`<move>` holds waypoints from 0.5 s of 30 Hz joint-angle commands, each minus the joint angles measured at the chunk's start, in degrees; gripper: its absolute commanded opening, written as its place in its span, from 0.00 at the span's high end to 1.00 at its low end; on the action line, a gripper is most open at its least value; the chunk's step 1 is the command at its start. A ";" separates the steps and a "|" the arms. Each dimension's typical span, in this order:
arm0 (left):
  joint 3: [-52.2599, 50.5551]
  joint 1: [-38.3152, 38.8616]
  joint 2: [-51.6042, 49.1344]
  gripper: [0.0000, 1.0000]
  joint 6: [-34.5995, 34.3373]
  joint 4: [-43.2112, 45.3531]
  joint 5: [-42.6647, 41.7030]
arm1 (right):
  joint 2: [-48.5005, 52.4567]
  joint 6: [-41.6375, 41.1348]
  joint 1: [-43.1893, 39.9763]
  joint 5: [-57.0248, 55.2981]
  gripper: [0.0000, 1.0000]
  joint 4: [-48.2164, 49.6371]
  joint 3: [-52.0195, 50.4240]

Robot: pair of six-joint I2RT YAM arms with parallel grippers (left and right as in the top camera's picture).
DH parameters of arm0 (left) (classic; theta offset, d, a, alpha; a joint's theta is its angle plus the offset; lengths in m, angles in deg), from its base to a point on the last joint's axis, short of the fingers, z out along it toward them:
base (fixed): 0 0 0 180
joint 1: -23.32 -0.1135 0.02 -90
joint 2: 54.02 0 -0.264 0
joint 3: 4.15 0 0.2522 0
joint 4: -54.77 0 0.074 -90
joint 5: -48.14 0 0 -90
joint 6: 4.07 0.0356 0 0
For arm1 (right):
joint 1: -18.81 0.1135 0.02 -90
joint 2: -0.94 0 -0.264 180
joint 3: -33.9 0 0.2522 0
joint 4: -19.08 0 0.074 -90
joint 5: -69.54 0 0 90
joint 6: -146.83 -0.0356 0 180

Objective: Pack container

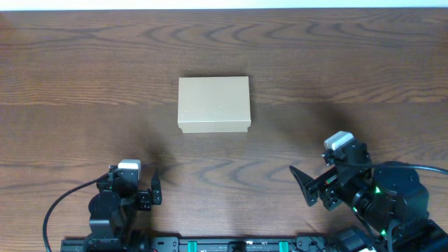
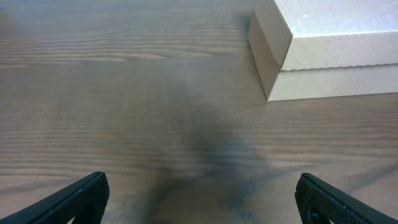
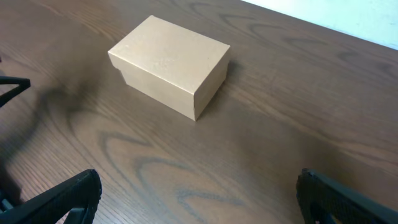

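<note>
The container (image 1: 213, 103) is a small tan cardboard box with its lid down, standing on the wooden table (image 1: 364, 63) near the middle. My left gripper (image 1: 134, 179) sits near the front edge, to the left of the box and well short of it, open and empty. In the left wrist view the container (image 2: 329, 50) is at the upper right, beyond the open gripper (image 2: 200, 194). My right gripper (image 1: 318, 166) is at the front right, also open and empty. In the right wrist view the container (image 3: 171, 62) lies ahead and to the left of the wide-open gripper (image 3: 199, 194).
The table's far edge (image 1: 224, 7) runs along the top of the overhead view, with a pale strip beyond it. A black cable (image 1: 56, 206) loops beside the left arm. A dark fingertip of the left gripper (image 3: 12, 87) shows at the left edge of the right wrist view.
</note>
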 commanded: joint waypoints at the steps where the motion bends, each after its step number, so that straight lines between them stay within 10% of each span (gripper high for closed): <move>1: -1.07 -0.42 0.66 0.05 1.22 1.09 -0.02 | -0.02 0.28 -0.35 0.07 0.01 -0.02 -0.13; 15: -6.14 -0.74 0.66 0.04 1.20 5.14 3.67 | -0.02 0.31 -0.35 0.07 0.01 -0.02 -0.13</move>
